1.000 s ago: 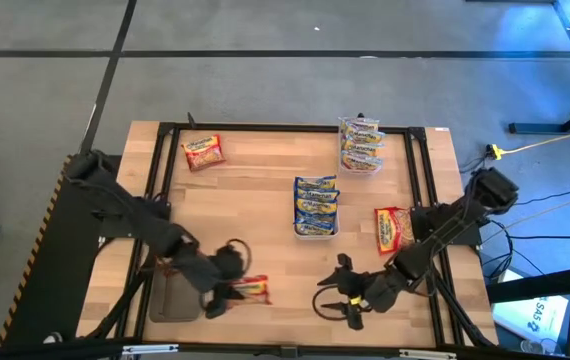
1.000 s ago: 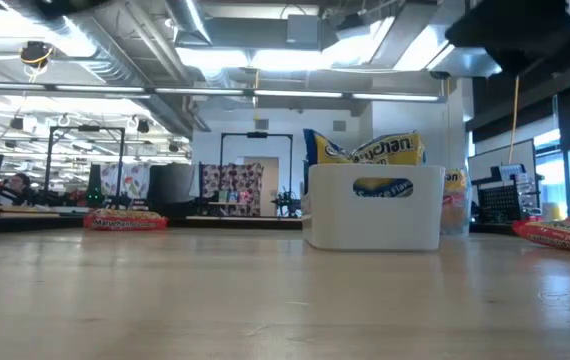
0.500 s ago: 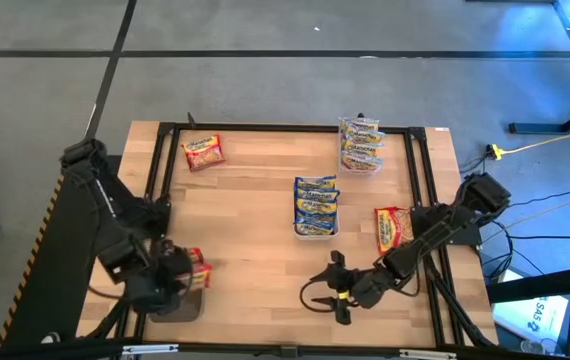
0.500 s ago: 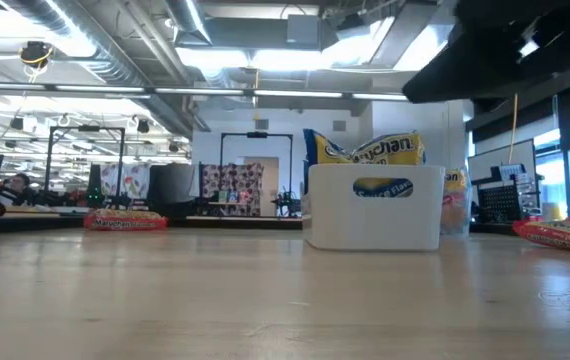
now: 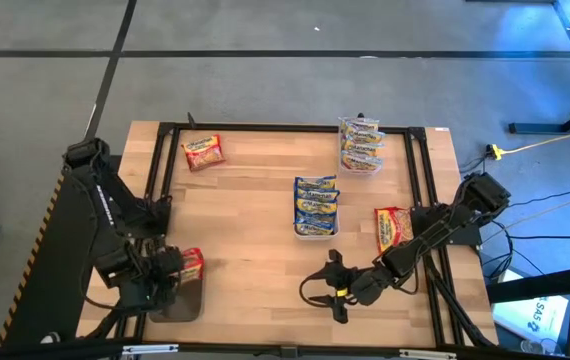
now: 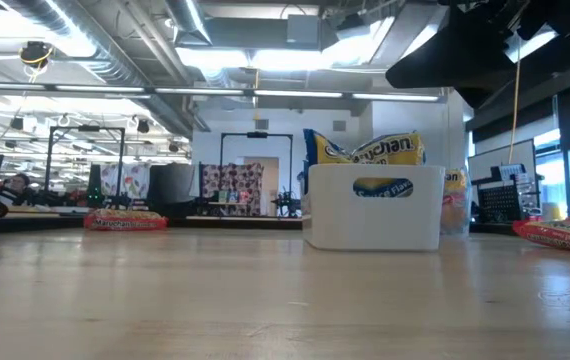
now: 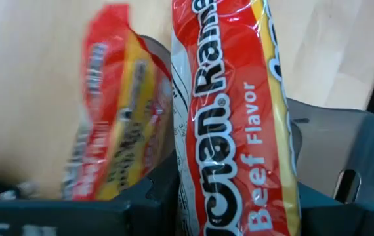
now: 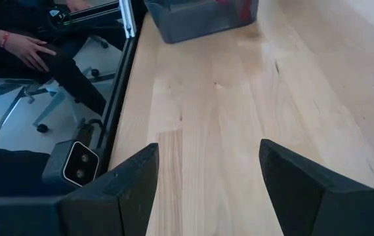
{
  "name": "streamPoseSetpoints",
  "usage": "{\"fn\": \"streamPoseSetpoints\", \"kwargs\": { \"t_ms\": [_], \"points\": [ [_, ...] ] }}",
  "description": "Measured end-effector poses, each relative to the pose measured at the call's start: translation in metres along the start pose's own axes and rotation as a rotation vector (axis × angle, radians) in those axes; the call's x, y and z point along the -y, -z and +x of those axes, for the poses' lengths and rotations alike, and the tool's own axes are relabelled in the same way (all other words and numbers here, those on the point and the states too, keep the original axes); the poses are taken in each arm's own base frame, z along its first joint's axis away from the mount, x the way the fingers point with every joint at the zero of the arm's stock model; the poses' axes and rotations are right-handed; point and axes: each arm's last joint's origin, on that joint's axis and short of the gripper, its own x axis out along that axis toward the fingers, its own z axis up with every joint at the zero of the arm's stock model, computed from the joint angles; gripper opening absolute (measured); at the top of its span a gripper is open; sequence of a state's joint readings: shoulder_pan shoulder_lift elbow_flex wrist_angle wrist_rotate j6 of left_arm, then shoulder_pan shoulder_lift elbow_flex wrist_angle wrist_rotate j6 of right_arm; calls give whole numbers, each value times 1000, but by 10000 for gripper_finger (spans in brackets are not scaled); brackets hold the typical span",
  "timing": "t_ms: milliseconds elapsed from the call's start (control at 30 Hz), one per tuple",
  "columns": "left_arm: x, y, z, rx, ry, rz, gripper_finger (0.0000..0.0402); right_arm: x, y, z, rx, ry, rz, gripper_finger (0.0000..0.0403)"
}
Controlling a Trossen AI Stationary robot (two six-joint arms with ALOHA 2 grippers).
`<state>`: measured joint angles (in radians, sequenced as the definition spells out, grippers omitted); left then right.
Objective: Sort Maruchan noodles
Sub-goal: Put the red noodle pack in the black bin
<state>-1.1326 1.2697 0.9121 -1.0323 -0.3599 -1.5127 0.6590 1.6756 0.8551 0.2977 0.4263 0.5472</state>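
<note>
White tray, grey bin

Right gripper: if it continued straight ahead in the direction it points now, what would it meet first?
Probably the grey bin at the far end of the bare wooden table. The right gripper is open and empty, and the wrist view shows nothing between its fingers and that bin, though depth is hard to judge.

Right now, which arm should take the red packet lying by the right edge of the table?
Right. The right gripper is open and empty, on the red packet's side. The left gripper is shut on a beef packet over the grey bin.
</note>
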Motion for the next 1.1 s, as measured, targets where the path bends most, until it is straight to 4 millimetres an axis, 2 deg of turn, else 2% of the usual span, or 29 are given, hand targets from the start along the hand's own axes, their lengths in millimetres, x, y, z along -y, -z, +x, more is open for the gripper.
{"fn": "streamPoseSetpoints", "kwargs": {
  "t_ms": [233, 567, 867, 967, 1100],
  "points": [
    [-6, 9, 23, -1, 24, -15, 122, 0, 0, 0, -1, -1, 2, 237],
    [-18, 17, 42, -5, 4, -60, 125, 0, 0, 0, -1, -1, 4, 237],
    [-21, 20, 43, -96, -31, -44, 162, 0, 0, 0, -1, -1, 4, 237],
    [-21, 19, 35, -153, -61, -36, 164, 0, 0, 0, -1, -1, 4, 237],
    [-20, 13, 22, -130, -112, -39, 164, 0, 0, 0, -1, -2, 4, 237]
  ]
}}
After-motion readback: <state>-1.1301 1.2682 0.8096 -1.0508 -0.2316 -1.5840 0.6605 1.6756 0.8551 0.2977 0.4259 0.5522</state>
